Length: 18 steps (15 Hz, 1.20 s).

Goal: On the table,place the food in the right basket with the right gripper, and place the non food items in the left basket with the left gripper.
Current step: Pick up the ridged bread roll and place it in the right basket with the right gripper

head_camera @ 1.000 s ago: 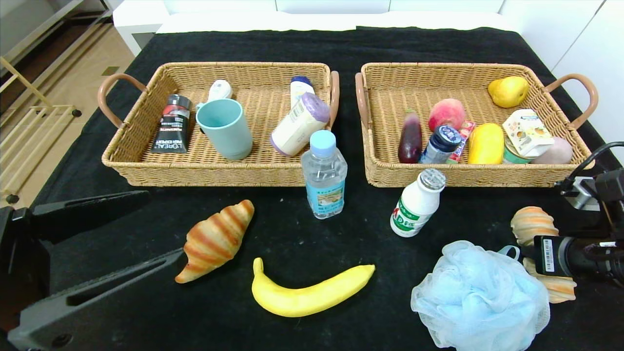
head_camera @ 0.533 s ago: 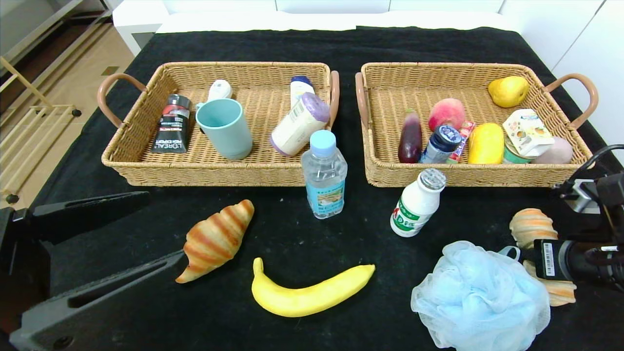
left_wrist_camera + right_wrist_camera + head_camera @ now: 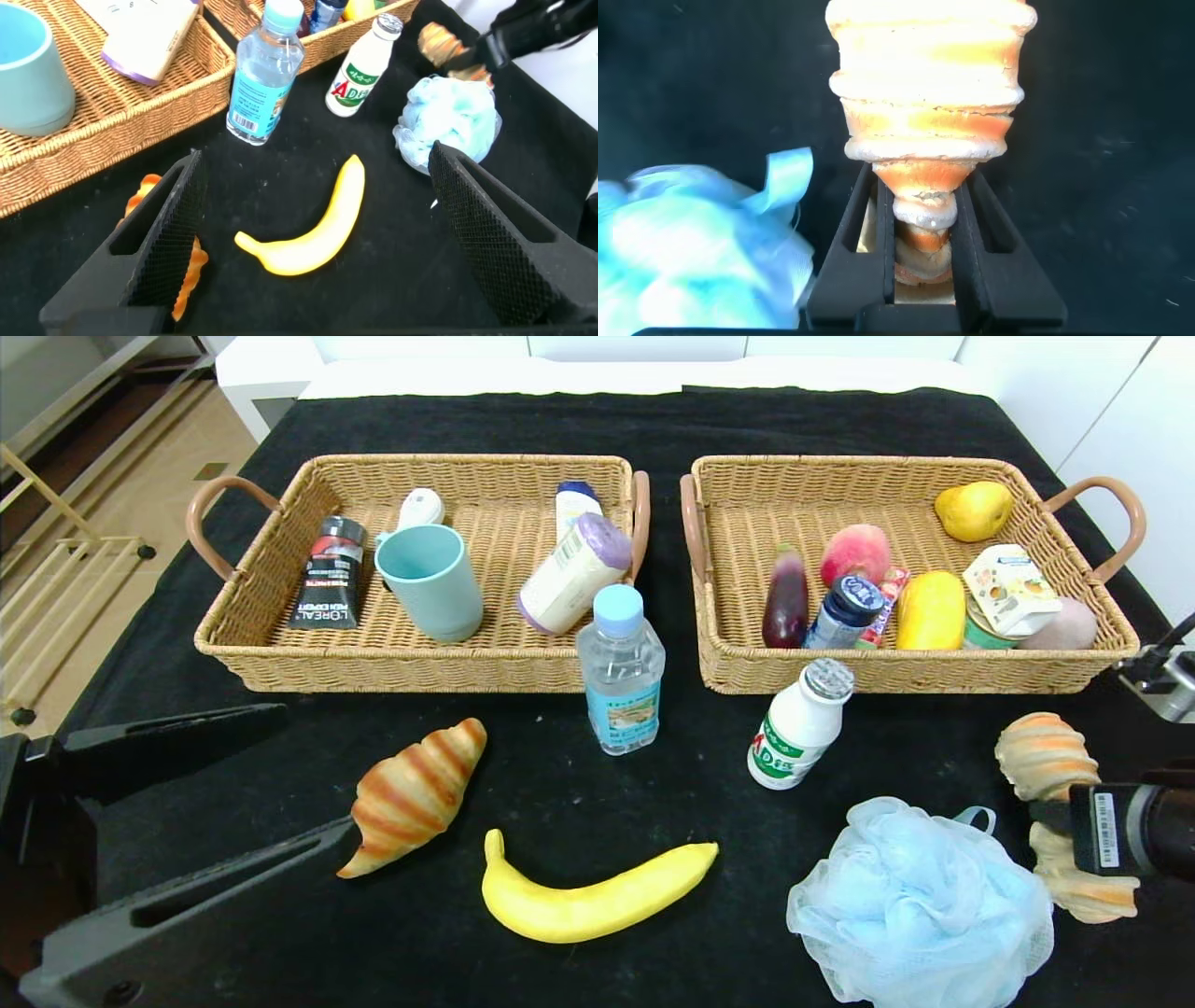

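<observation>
The jaws of the right gripper (image 3: 924,252) are closed on the striped croissant (image 3: 1046,767), so the next move is to carry it into the right basket (image 3: 719,653), while the left gripper (image 3: 318,233) waits open

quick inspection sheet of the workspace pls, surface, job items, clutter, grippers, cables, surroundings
surface: black cloth table
job's things: left basket holds non-food; right basket holds food; croissant, banana, water bottle, milk bottle, blue loofah lie loose on the table
clutter: nothing seen
grippers: left gripper open, near edge by the croissant; right gripper shut on striped bread, beside the loofah
cables: black cable at the right arm
surroundings: wooden floor, white cabinets
</observation>
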{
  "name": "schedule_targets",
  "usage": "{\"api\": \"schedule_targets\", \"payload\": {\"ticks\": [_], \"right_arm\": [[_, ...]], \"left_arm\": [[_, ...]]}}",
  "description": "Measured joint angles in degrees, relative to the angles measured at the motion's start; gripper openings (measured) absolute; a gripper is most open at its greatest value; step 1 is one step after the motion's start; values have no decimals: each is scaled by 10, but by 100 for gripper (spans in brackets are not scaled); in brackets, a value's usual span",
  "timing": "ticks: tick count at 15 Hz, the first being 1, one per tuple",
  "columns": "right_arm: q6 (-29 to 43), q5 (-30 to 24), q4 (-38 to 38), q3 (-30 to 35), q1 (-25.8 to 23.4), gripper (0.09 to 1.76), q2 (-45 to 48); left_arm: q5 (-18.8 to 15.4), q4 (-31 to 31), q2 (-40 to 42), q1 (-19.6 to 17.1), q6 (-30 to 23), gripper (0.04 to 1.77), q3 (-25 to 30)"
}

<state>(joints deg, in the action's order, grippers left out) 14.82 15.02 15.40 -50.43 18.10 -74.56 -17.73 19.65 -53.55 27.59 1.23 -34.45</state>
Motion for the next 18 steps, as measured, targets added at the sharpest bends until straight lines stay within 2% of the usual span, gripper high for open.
{"api": "schedule_targets", "payload": {"ticks": [3,7,18], "right_arm": [[-10,1,32,-46,7,41,20],[-30,1,34,-109,8,41,12],[-55,3,24,-360,8,40,-157]], "left_arm": [[0,0,0,0,3,172,0],[0,0,1,0,3,172,0],[1,0,0,0,4,172,0]]}}
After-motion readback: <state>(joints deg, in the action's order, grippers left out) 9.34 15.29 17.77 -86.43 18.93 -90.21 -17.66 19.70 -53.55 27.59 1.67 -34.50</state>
